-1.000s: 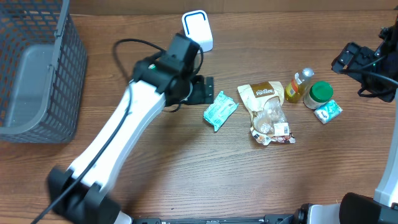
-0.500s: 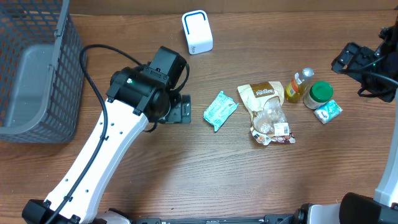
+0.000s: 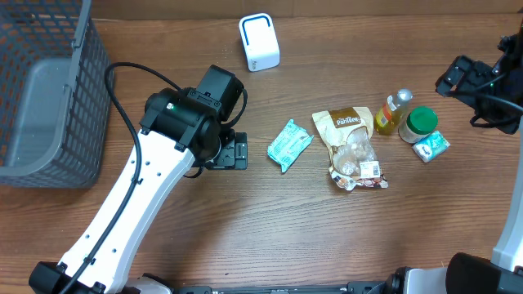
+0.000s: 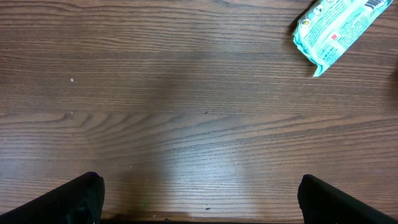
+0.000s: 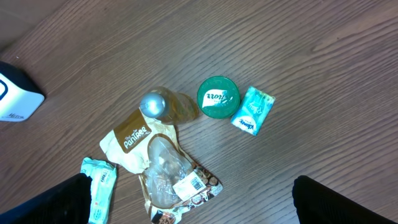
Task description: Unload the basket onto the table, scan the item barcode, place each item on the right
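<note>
Between items, nothing held. Left hand [image 3: 235,152] released, empty, over bare tabletop [image 4: 186,124]; teal packet [image 3: 289,144] just beside. Right hand [image 3: 458,77] released, hovering. Scanner [image 3: 259,42] far edge. Next: pick item, present barcode.

Bare bench [image 3: 245,220] is lying open in front of the items. The teal packet [image 3: 289,144], snack bag [image 3: 351,147], bottle [image 3: 392,112], jar [image 3: 420,122] and small packet [image 3: 431,146] are crowding the right; the basket [image 3: 49,106] is blocking the left edge.
</note>
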Robot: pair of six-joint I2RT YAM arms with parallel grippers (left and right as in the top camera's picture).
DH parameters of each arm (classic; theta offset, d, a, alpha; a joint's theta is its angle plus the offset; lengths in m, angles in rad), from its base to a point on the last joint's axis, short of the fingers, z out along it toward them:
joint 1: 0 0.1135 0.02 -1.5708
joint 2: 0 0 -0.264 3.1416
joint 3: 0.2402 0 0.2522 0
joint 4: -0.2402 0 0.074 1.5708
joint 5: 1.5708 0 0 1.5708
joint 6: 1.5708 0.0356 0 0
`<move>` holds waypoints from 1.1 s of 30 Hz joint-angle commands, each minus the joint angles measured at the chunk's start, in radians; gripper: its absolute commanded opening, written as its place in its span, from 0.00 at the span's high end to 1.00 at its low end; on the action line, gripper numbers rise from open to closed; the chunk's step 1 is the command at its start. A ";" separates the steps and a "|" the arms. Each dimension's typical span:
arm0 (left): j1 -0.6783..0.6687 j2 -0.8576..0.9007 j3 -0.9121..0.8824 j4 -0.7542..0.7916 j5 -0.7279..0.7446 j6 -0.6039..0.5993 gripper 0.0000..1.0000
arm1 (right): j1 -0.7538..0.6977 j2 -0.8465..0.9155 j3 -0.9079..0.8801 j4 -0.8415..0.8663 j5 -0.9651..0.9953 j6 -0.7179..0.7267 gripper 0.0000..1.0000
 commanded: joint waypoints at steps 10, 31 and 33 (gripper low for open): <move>0.000 0.005 -0.002 -0.003 -0.050 0.020 0.01 | -0.001 -0.011 0.020 0.005 0.006 0.004 0.00; 0.001 0.046 -0.262 0.452 -0.148 0.195 0.00 | -0.001 -0.011 0.020 0.005 0.006 0.004 0.00; 0.005 0.043 -0.315 0.521 -0.148 0.214 0.00 | -0.001 -0.011 0.020 0.005 0.006 0.004 0.00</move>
